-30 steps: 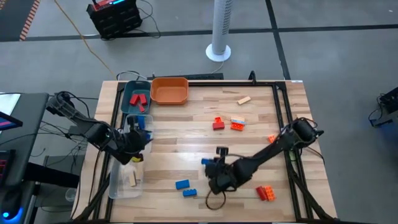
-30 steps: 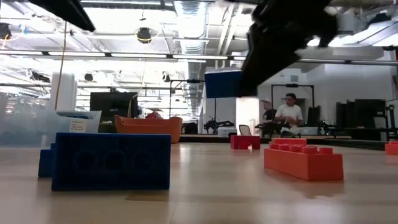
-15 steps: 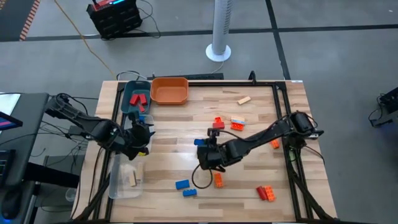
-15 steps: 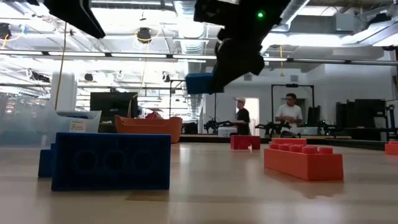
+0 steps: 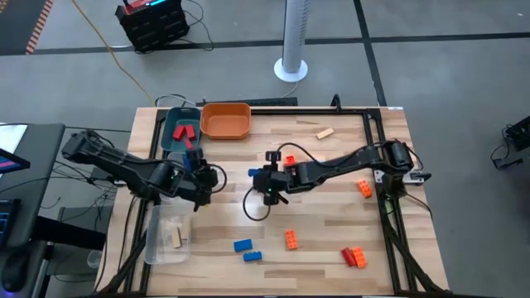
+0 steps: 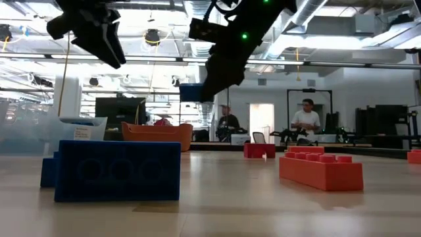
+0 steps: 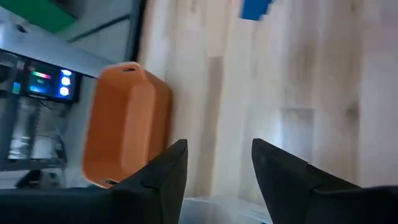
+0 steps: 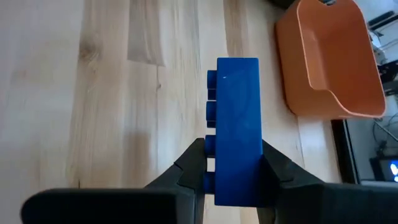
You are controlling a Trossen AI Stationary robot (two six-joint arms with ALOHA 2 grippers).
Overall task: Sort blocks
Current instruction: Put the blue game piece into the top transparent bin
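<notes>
- Blocks: sort partly done. Red blocks (image 5: 184, 134) lie in the teal tray (image 5: 173, 121); a tan wooden block (image 5: 175, 238) lies in the clear tray (image 5: 156, 246); the orange tray (image 5: 225, 121) looks empty.
- Right pincer (image 8: 232, 163) is clenched on a blue block (image 8: 237, 124), raised above mid-table, near the orange tray.
- Left pincer (image 7: 214, 155) hangs with jaws apart, nothing between them, beside the clear tray.
- Left on the table (image 5: 331, 240): blue pair (image 5: 247, 249), orange block (image 5: 291, 239), orange pair (image 5: 354, 257), tan block (image 5: 325, 132). Judged under half done.
</notes>
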